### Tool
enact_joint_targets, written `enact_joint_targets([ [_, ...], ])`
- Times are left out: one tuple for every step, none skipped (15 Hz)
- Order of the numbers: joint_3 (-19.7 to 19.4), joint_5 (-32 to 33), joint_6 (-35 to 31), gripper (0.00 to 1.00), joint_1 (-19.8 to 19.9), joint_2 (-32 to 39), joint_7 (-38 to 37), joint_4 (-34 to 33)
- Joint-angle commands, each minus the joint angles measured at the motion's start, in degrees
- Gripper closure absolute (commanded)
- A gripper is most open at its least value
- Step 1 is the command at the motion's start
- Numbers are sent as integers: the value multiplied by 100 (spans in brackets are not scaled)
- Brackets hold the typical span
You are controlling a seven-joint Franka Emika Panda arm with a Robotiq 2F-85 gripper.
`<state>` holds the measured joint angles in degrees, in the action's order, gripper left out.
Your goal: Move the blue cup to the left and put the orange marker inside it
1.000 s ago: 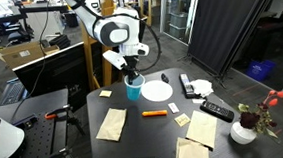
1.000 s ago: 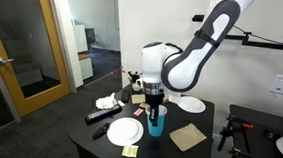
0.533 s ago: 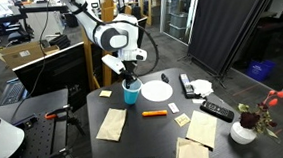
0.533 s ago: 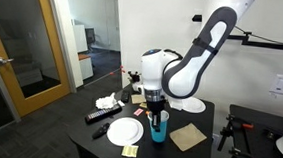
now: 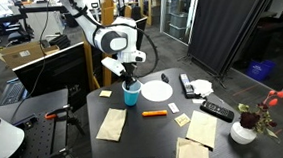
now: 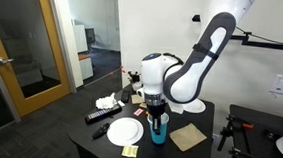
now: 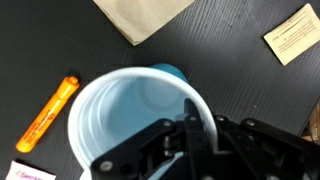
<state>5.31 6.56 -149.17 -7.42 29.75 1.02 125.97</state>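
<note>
The blue cup (image 5: 130,93) (image 6: 158,128) stands upright on the black table, held at its rim by my gripper (image 5: 131,78) (image 6: 157,113). In the wrist view the cup (image 7: 125,115) fills the middle, empty inside, and my gripper's fingers (image 7: 195,133) are shut on its rim wall. The orange marker (image 5: 154,114) lies flat on the table a short way from the cup; it also shows in the wrist view (image 7: 47,113) beside the cup.
A white plate (image 5: 156,90) (image 6: 125,131) lies next to the cup. Brown napkins (image 5: 112,123) (image 6: 188,137), yellow sticky notes (image 7: 292,32), black remotes (image 5: 216,111) (image 6: 104,114) and a white vase with flowers (image 5: 243,131) are on the table.
My gripper has lowered the cup a short way down onto the table, still holding its rim.
</note>
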Motion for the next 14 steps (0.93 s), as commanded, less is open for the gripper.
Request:
enact_joint_targets([
  [-122, 158, -198, 64, -141, -69, -53, 101],
  [-137, 175, -211, 57, -164, -94, -68, 113],
  [-167, 209, -227, 49, -199, -135, -99, 134],
  [-182, 241, -236, 42, -220, -167, -107, 149],
  [-198, 290, -228, 33, -244, -225, -121, 177],
  [-194, 312, -205, 27, -246, -271, -105, 197],
  [-196, 341, -187, 18, -259, -339, -102, 227],
  [-170, 340, -151, 12, -245, -400, -66, 245],
  [-135, 320, -107, 3, -224, -482, -22, 270],
  [-91, 277, -60, 0, -192, -567, 32, 299],
  [-36, 225, -3, 0, -147, -680, 110, 350],
  [-15, 211, 24, 0, -135, -782, 130, 401],
  [21, 175, 84, 0, -107, -913, 167, 466],
  [49, 152, 166, 0, -86, -1031, 205, 515],
])
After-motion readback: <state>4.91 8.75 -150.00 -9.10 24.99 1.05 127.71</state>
